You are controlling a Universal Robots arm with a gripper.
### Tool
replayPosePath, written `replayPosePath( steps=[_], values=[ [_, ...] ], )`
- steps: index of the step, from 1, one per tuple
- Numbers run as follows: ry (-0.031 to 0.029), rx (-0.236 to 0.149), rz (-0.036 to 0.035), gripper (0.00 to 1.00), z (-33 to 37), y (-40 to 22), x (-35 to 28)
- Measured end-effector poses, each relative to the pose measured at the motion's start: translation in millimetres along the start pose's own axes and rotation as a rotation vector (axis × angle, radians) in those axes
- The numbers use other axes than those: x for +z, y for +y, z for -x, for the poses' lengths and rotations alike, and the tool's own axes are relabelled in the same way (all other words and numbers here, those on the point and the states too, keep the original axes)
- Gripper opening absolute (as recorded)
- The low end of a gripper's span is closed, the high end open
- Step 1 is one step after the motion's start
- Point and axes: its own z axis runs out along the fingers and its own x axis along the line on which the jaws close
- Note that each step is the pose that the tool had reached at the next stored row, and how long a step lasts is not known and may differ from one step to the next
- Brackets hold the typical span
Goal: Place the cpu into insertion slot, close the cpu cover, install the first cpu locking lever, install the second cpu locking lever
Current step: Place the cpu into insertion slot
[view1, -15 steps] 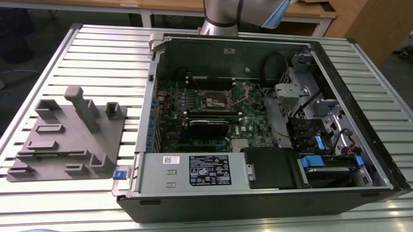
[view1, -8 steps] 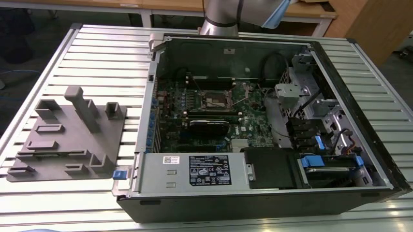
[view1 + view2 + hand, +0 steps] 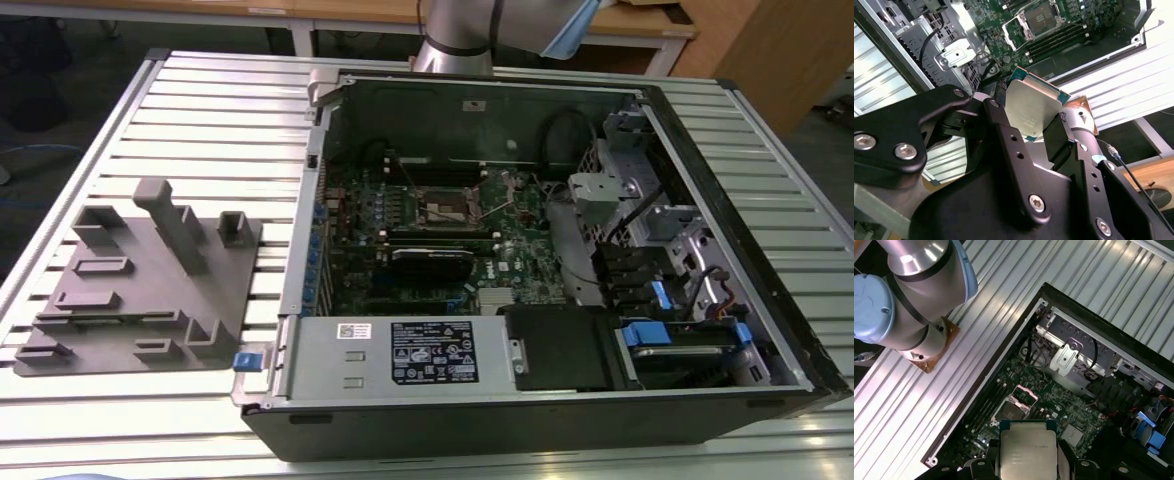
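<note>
Gripper (image 3: 1030,131) fingers (image 3: 1004,130) clenched on the cpu (image 3: 1033,107), pinching two opposite edges, its metal top facing both wrist views. The chip hangs in the air, clear of the board. Below and beyond the claw's tips: the green motherboard (image 3: 1074,420) inside the open computer case (image 3: 534,425). The insertion slot (image 3: 1010,414) lies past the held cpu, apart from it, contact field exposed. The cpu cover (image 3: 1025,394) stands raised on the slot's far side from the claw.

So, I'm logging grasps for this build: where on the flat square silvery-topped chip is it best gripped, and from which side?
By two opposite thin edges, coming in from the sides, as the black gripper pinches the flat square silvery-topped chip now. It is thin and flat, so an edge pinch should leave its faces clear.
</note>
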Motion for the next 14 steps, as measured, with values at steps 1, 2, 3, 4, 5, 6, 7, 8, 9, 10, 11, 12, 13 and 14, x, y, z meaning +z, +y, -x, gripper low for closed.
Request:
replayPosePath(
  steps=[1, 2, 3, 4, 5, 6, 7, 8, 9, 10, 11, 12, 13, 14],
  values=[
    [-0.0008, 0.0, -0.0006, 0.54, 0.0, -0.2, 1.6],
    [-0.0022, 0.0, -0.0014, 0.54, 0.1, -0.5, 5.1],
    [-0.0028, 0.0, -0.0019, 0.54, 0.1, -0.7, 6.8],
    [-0.0033, 0.0, -0.0022, 0.54, 0.1, -0.9, 8.6],
    [-0.0038, 0.0, -0.0025, 0.54, 0.2, -1.2, 12.2],
    [-0.0039, 0.0, -0.0027, 0.54, 0.2, -1.4, 13.9],
    [-0.004, 0.0, -0.0026, 0.54, 0.3, -1.6, 15.9],
    [-0.0042, 0.0, -0.0027, 0.54, 0.3, -1.8, 17.7],
    [-0.0043, 0.0, -0.0028, 0.54, 0.4, -2.0, 19.5],
    [-0.0046, 0.0, -0.003, 0.54, 0.5, -2.3, 21.2],
    [-0.0046, 0.0, -0.0031, 0.54, 0.6, -2.5, 23.0],
    [-0.0046, 0.0, -0.003, 0.54, 0.7, -2.7, 24.8],
    [-0.0046, 0.0, -0.003, 0.54, 0.7, -2.9, 26.6],
    [-0.0046, 0.0, -0.003, 0.54, 0.8, -3.1, 28.4]
  ],
)
